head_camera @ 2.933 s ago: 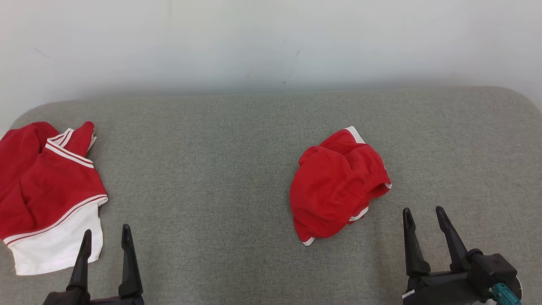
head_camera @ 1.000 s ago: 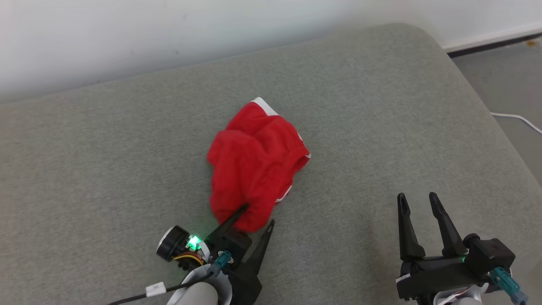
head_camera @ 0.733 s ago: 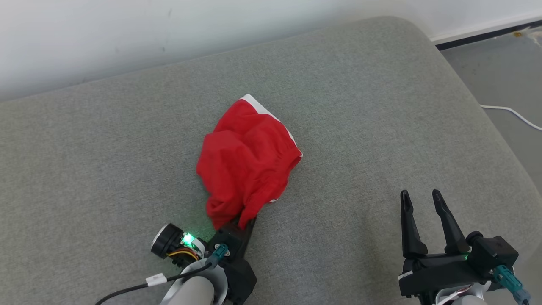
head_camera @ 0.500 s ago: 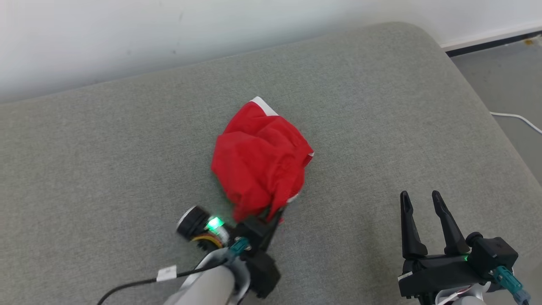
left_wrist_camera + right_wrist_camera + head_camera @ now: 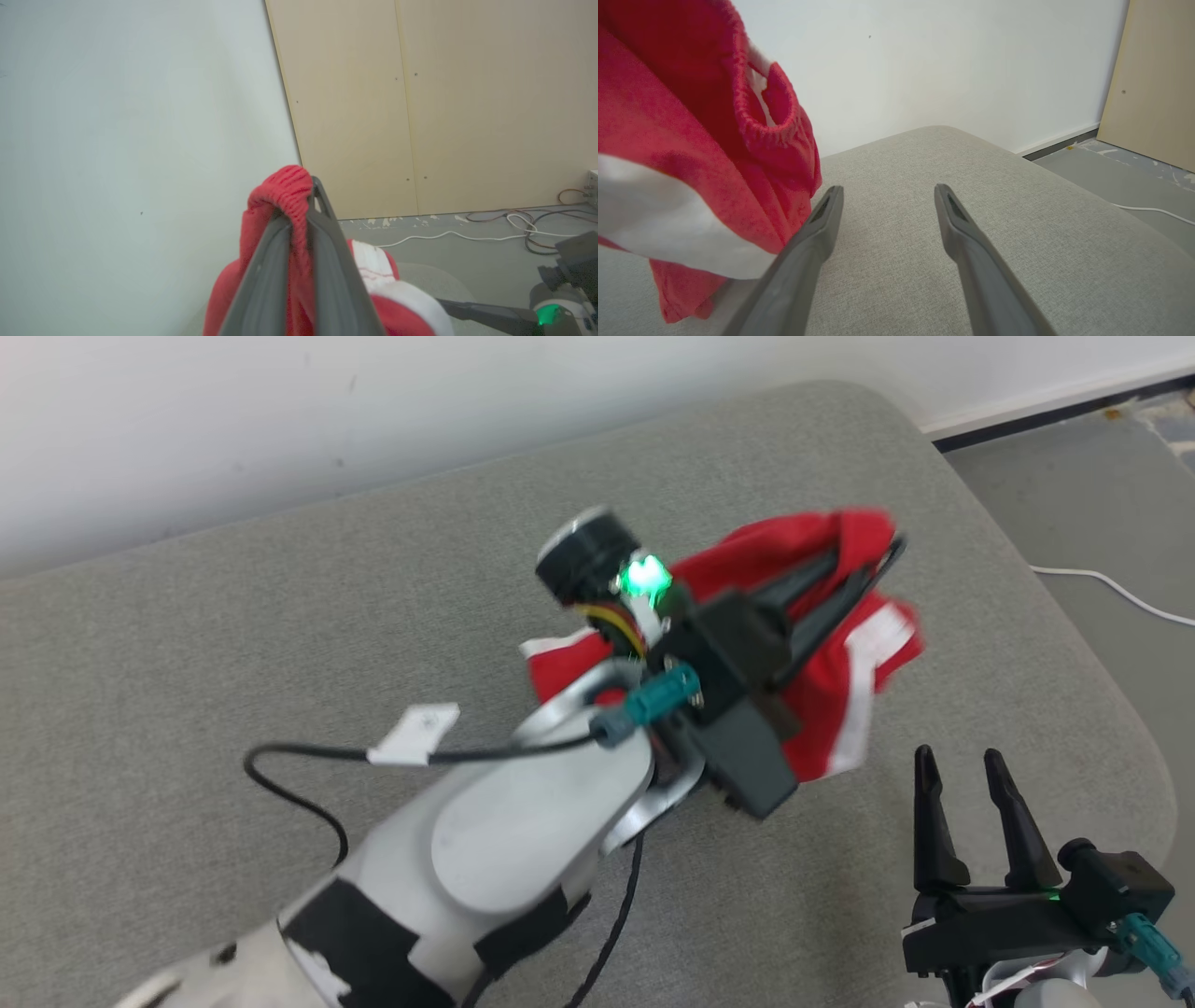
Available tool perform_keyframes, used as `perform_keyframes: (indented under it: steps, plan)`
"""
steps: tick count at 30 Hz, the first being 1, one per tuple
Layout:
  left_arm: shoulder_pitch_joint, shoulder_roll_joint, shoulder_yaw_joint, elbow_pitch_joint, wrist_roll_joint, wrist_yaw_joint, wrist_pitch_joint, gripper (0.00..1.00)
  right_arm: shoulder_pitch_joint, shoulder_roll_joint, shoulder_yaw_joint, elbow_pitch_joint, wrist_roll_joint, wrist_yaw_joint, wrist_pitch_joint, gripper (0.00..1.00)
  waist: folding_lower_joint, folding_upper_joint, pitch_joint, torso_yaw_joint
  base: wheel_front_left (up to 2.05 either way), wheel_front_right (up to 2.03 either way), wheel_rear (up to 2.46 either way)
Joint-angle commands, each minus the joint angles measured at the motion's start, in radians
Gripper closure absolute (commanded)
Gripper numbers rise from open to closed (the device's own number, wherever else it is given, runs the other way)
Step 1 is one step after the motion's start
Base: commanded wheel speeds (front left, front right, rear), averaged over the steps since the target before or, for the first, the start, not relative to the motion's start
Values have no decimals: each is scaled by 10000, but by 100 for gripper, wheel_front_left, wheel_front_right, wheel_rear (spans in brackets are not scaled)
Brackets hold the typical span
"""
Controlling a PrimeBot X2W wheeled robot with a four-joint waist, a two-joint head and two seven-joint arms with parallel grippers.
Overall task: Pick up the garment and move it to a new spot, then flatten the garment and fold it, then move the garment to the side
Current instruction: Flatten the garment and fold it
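While left tool (image 5: 876, 553) holds garment (image 5: 840, 709) aloft, cushion corner (image 5: 868, 439) near

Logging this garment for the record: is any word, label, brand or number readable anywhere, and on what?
No text can be read.
The white tag on the black cable is too blurred to read.
On the red garment no print or label shows.

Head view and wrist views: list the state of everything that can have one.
red garment: bunched, hanging from the left gripper.
left gripper: shut on the red garment.
right gripper: open, empty, above the cushion.
green wrist light: lit.
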Motion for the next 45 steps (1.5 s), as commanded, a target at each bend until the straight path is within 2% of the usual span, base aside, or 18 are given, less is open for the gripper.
perform_keyframes:
  steps: [1,6,9,13,16,22,26,32,33,34,35,45]
  plan:
    - [-252,7,-32,-93,-231,117,-73,100,7,2,-54,12,42,-22,-8,0,0,-1,38,-143,0,0,0]
    - [-958,29,-328,116,-1545,872,-283,100,119,2,-364,-25,-64,-22,-9,0,0,-1,74,54,0,0,0]
    - [-781,23,-363,760,-1817,1152,-391,100,101,-1,-558,-69,-157,-22,-8,0,0,-1,83,386,0,0,0]
    - [-22,171,126,1524,-2026,1365,-467,100,146,2,-667,-110,-281,-22,-9,0,0,-1,40,930,0,0,0]
    - [1298,840,1212,1405,-1991,1627,-462,100,150,1,-693,-169,-388,-22,-8,0,0,-1,-14,1401,0,0,0]
    - [3960,1679,3016,662,-1834,1880,-467,100,292,1,-694,-116,-531,-22,-9,0,0,-1,-202,1958,0,0,0]
    - [5717,1876,4195,216,-1660,1930,-468,100,354,-1,-613,-95,-616,-22,-9,0,0,-1,-352,2114,0,0,0]
    - [7677,1628,5648,-211,-1176,1724,-469,100,444,1,-524,-63,-750,-22,-8,0,0,-1,-568,2277,0,0,0]
    - [7821,1565,5835,-245,-1087,1683,-469,70,489,1,-501,-30,-760,-22,-8,0,0,-1,-622,2319,0,0,0]
    - [7821,1565,5835,-245,-1087,1683,-469,70,489,1,-501,-30,-760,-22,-8,0,0,-1,-622,2319,0,0,0]
    - [7935,1508,5991,-273,-937,1608,-469,1,521,-2,-472,-15,-777,-22,-8,0,0,-1,-670,2354,0,0,0]
    - [8664,993,7868,-1327,568,1197,-470,0,755,-1,-117,89,-1024,-22,-9,0,0,-1,-1423,2818,0,0,0]
